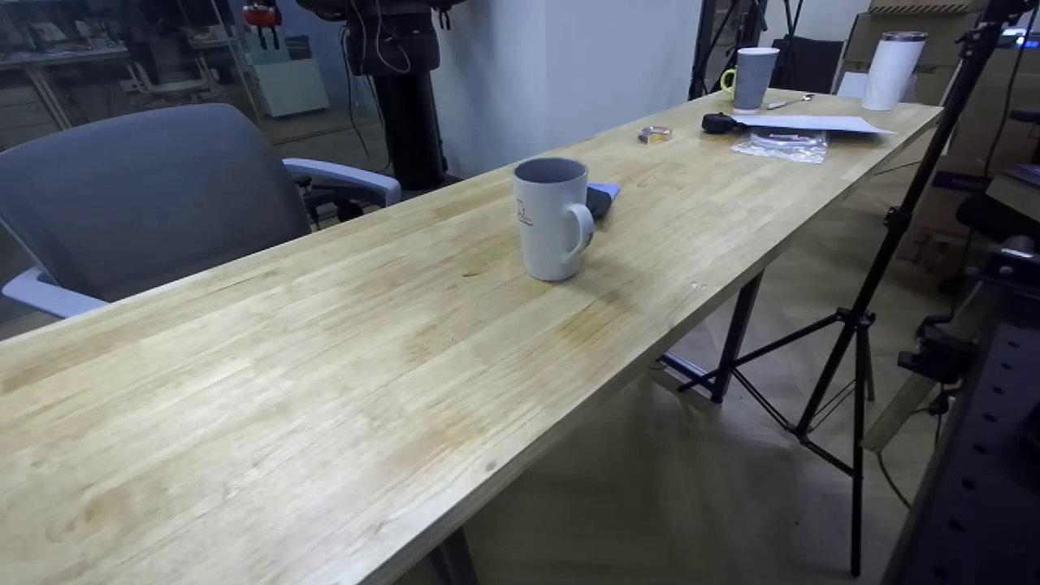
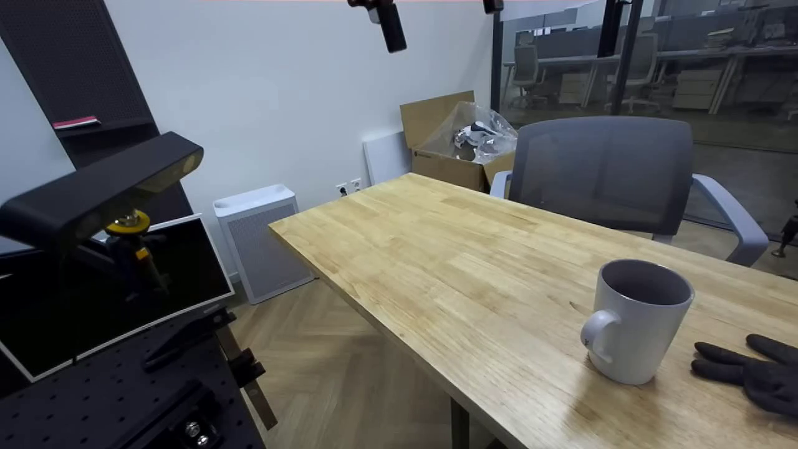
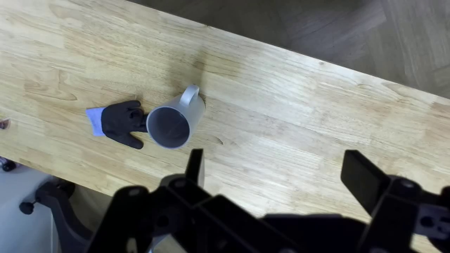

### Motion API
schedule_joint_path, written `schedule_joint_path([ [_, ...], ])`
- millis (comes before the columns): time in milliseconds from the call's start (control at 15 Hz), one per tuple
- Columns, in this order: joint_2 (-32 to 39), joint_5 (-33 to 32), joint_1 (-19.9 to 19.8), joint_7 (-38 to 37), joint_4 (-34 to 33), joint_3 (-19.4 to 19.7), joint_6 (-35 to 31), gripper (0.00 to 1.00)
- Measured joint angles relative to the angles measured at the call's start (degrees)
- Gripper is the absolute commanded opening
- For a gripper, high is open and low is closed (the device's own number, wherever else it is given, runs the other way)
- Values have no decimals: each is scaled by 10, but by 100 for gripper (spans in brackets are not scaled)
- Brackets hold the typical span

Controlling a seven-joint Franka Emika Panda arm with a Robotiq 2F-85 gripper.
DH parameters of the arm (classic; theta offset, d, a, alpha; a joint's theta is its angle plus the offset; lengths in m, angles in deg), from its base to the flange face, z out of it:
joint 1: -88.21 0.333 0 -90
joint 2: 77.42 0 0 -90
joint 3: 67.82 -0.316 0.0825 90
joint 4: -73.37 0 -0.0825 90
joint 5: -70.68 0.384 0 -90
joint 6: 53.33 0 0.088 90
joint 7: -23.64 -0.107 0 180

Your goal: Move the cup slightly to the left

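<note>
The cup, a light grey mug with a dark grey inside, stands upright on the wooden table. It shows in both exterior views [image 1: 546,231] [image 2: 642,340] and in the wrist view [image 3: 195,110]. Its handle points toward the table edge at the top of the wrist view. My gripper [image 3: 274,156] is open, with bare table between its fingers. It is apart from the cup, which lies up and left of the left finger in the wrist view. In an exterior view the fingers [image 2: 444,30] hang at the top, well above the table; most of the gripper is cut off.
A black glove [image 1: 600,203] [image 2: 773,377] [image 3: 121,121] lies beside the cup. On the table's [image 1: 284,390] [image 2: 424,268] far end are a small packet [image 1: 655,135], a plastic bag [image 1: 784,148], a grey cup [image 1: 754,80] and a white tumbler [image 1: 892,73]. A chair [image 2: 598,174] stands against one long edge.
</note>
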Motion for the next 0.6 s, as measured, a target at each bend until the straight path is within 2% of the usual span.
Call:
schedule_joint_path([
  [267,1,13,9,16,0,13,-2,100],
  [600,3,87,25,133,0,104,-9,100],
])
